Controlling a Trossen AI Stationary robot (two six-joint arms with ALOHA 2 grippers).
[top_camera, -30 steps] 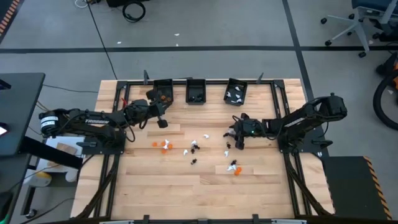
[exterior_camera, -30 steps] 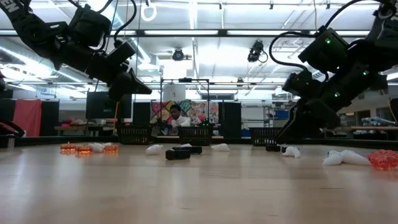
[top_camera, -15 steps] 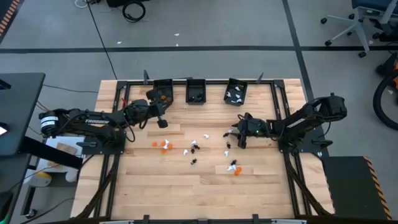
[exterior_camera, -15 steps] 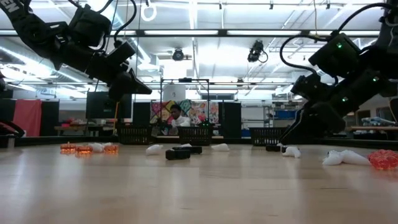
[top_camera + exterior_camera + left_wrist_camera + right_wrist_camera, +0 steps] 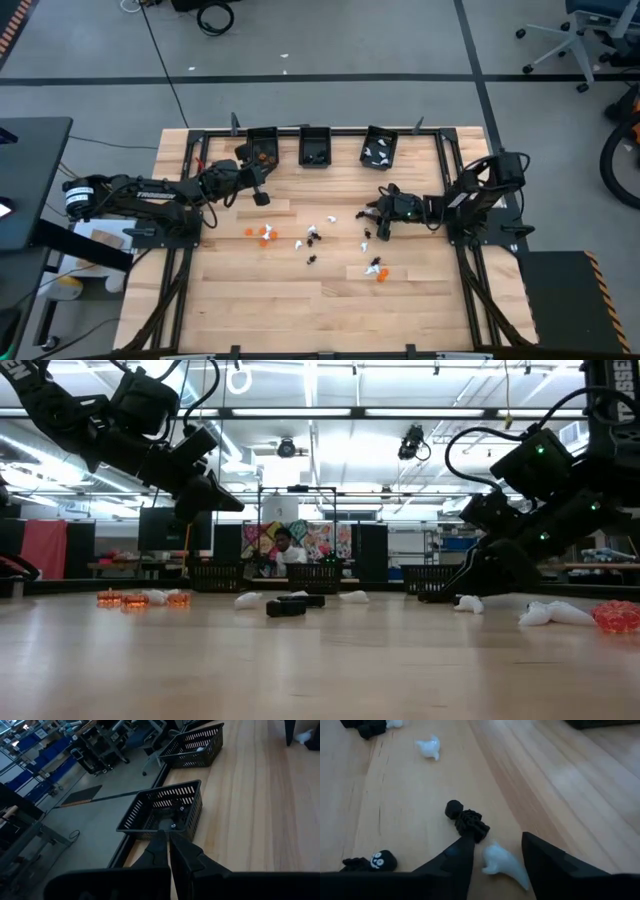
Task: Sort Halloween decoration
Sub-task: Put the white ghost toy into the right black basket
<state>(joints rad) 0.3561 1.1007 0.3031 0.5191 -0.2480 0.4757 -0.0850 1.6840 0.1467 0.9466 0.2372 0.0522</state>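
Observation:
The Halloween decoration lies scattered mid-table: orange pieces [image 5: 262, 233], white and black bits [image 5: 312, 236], and a cluster [image 5: 376, 268] nearer the front. My right gripper [image 5: 376, 224] is open and low over the table. In the right wrist view [image 5: 495, 847] a white ghost [image 5: 502, 862] lies on the wood between its fingers, and a black trinket [image 5: 467, 822] sits by one fingertip. My left gripper [image 5: 262, 196] hangs shut above the table near the left bin; its closed fingers [image 5: 169, 842] point past the middle bin [image 5: 165, 812]. My right gripper comes down at a slant with a finger on either side of the white ghost [image 5: 495, 857], which lies flat on the table. One fingertip [image 5: 465, 845] stands right against the black trinket; I cannot tell whether it touches.
Three black bins stand along the far edge: the left one [image 5: 262, 146] holds orange pieces, the middle [image 5: 316, 148] black, the right [image 5: 380, 150] white. Another ghost [image 5: 429, 747] and a black skull piece [image 5: 382, 860] lie close by. Bare wood stretches toward the near edge.
My right gripper has come down toward the table at the white ghost and black trinket, and its arm has folded lower with the elbow drawn in toward the table.

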